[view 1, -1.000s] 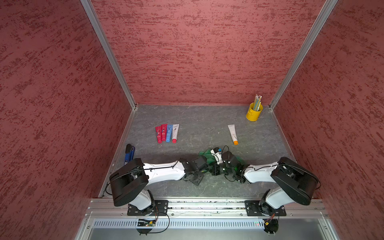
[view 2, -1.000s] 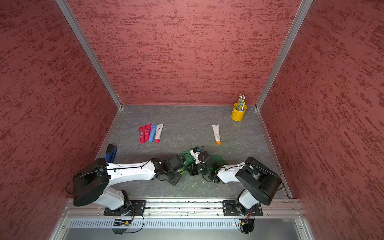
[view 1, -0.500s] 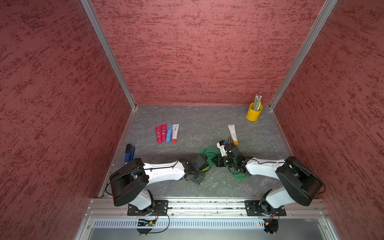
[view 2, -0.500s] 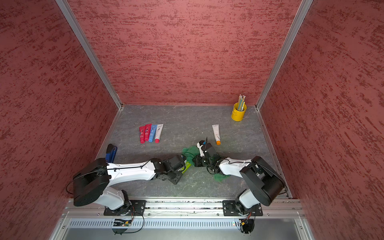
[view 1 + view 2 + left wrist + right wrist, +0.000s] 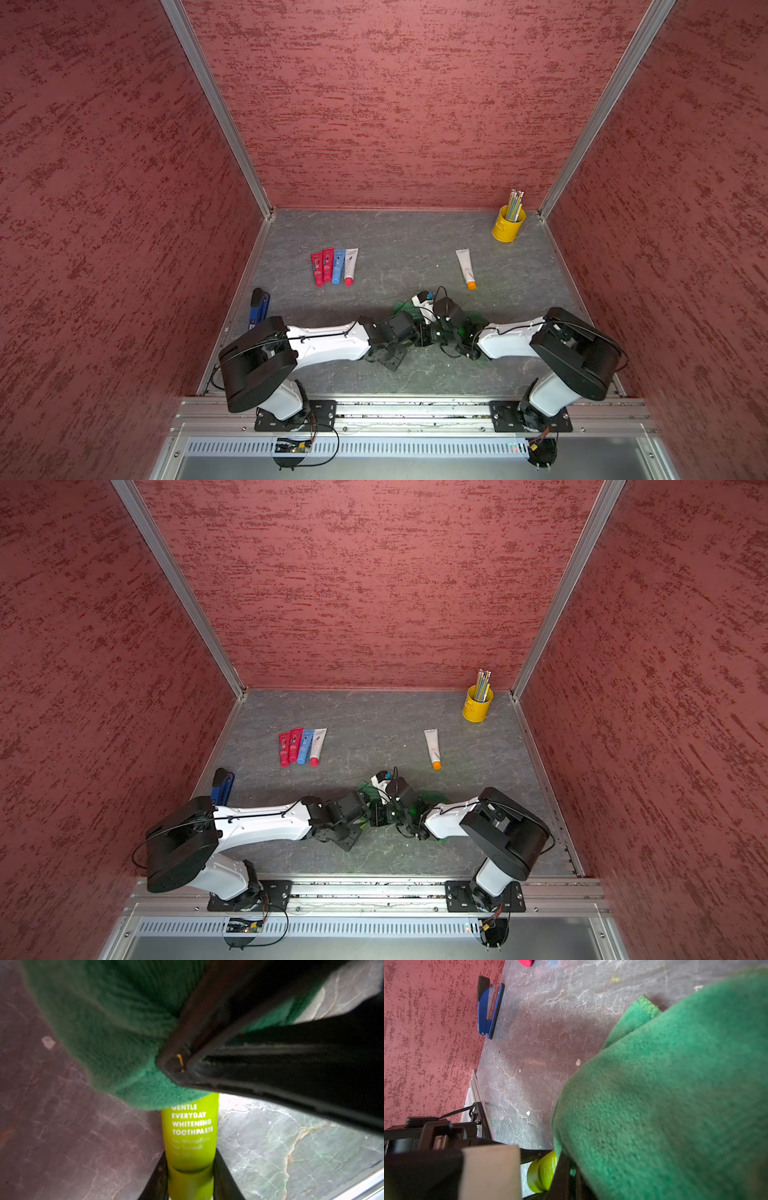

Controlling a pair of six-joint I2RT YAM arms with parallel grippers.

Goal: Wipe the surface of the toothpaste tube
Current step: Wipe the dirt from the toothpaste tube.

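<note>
Walls (image 5: pixel 395 104) of bumpy red stand round a grey table (image 5: pixel 395 241). Two white and black arms reach in from the near edge and meet near the middle: the left arm (image 5: pixel 328 343) and the right arm (image 5: pixel 511 340).

A fluffy green cloth (image 5: pixel 114 1032) is bunched up where they meet. The right gripper (image 5: pixel 178 1064) is squeezed tight on a fold of this cloth. The cloth covers the far part of the toothpaste tube (image 5: pixel 190 1136) and touches it.

The tube is bright yellow-green with white words on it. It sticks straight out from the left gripper (image 5: pixel 190 1153), which pinches it near the cap end, with one finger (image 5: pixel 158 1178) on each side. The jaws there are only a little way apart, and the tube fills the gap. I cannot tell if the tube rests on the table. In both top views the two grippers hide it.

Well apart from all this, four small tubes (image 5: pixel 334 266) lie side by side, farther back on the left. A yellow cup (image 5: pixel 508 226) of pencils stands in the far right corner. A blue stapler (image 5: pixel 258 307) lies by the left wall. A white tube (image 5: pixel 465 268) with an orange cap lies alone on the right.
</note>
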